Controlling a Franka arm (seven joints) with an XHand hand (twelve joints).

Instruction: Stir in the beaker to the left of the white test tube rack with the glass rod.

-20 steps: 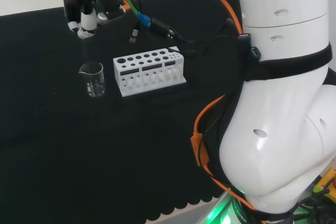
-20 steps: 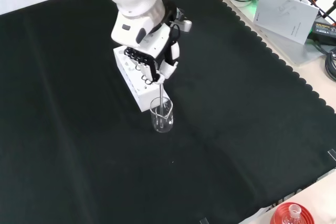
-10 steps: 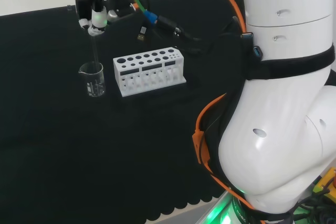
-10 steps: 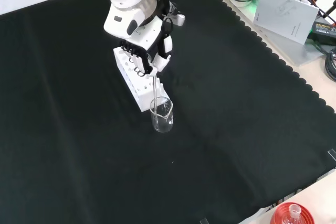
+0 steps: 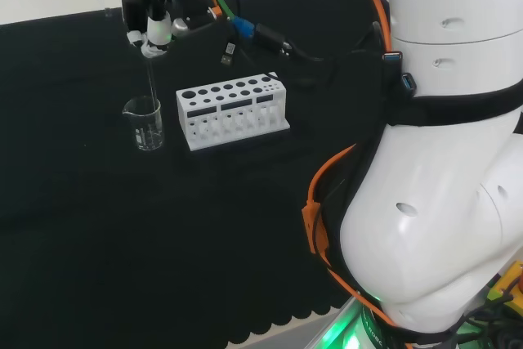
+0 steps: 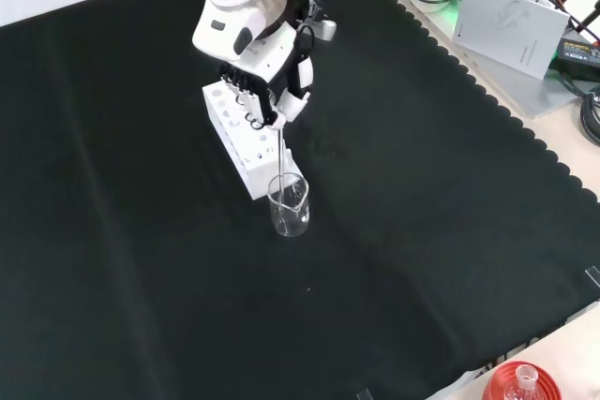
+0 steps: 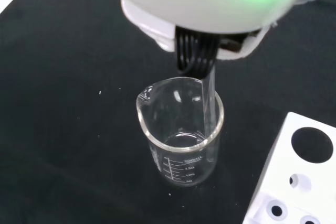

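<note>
A small clear glass beaker stands on the black cloth just left of the white test tube rack in the head view. The hand hovers above the beaker with its fingers curled round the top of a thin glass rod. The rod hangs nearly upright and its lower end reaches down inside the beaker, near the wall on the rack's side. In the wrist view the beaker looks empty.
In the front view the rack lies directly behind the beaker, under the hand. Papers and cables lie off the cloth at the front view's top right, and a red ribbed stand with a flask sits at its bottom right.
The hand has shifted slightly right in the head view, still above the beaker, with the rod's tip still in the beaker. Beaker and rack have stayed put.
</note>
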